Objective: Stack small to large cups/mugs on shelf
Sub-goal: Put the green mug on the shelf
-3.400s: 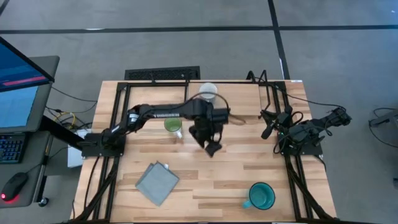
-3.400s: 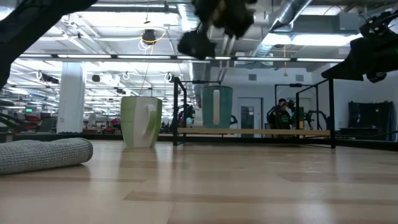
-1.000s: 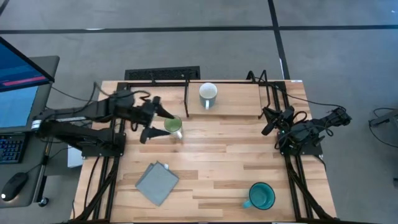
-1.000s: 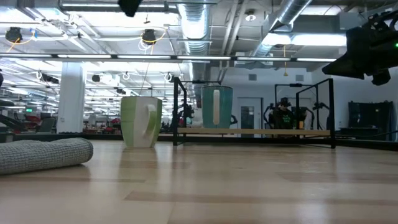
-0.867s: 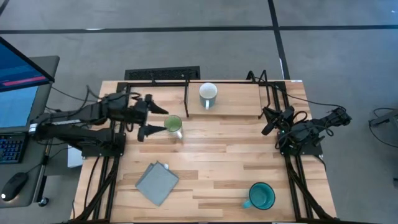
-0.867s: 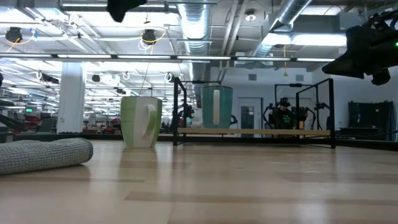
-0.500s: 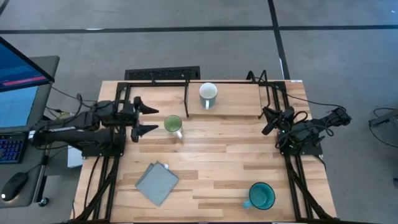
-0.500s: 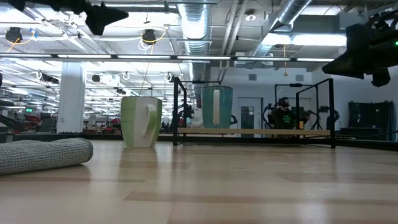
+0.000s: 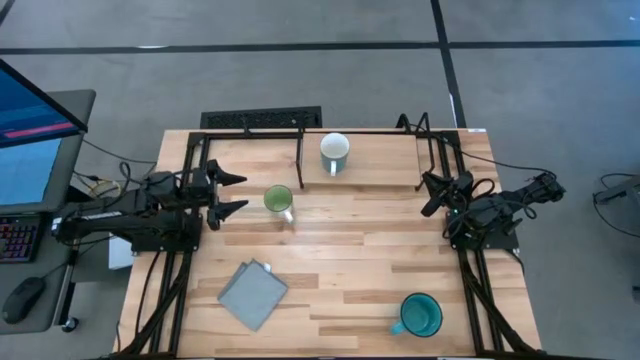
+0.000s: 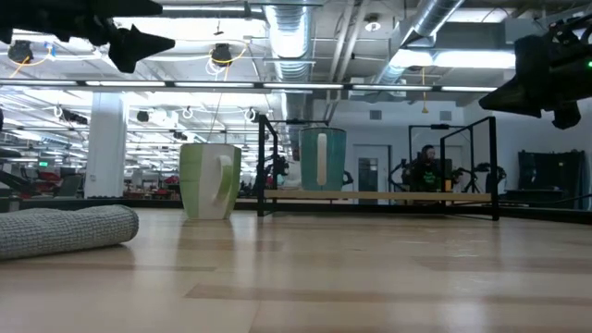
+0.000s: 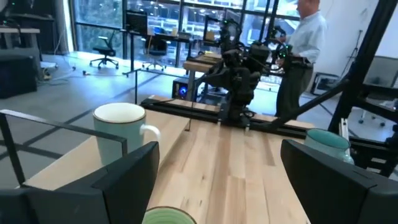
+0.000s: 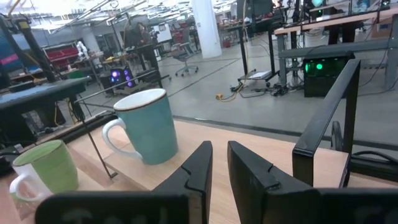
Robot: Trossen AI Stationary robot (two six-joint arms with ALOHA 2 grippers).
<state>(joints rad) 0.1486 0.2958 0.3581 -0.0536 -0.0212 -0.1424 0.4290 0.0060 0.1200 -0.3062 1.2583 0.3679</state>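
Observation:
A light green mug (image 9: 278,200) stands upright on the tabletop, its rim (image 11: 168,216) just ahead of my left gripper (image 9: 232,194). That gripper is open, level and to the mug's left, clear of it. A pale blue-white mug (image 9: 335,152) stands on the shelf (image 9: 385,160), a light-wood plank at the far side. The larger teal mug (image 9: 420,315) stands on the table near the front right. My right gripper (image 9: 430,200) waits slightly open at the table's right side, with nothing between its fingers (image 12: 202,165).
A folded grey cloth (image 9: 252,293) lies near the front left. Black frame rails (image 9: 185,250) run along both table sides, and the shelf's thin black legs (image 9: 300,160) stand beside the green mug. A person (image 11: 305,50) is in the room beyond the table.
My left gripper has drawn back from the green mug toward the table's left edge and has risen, staying open. The green mug stands where it was.

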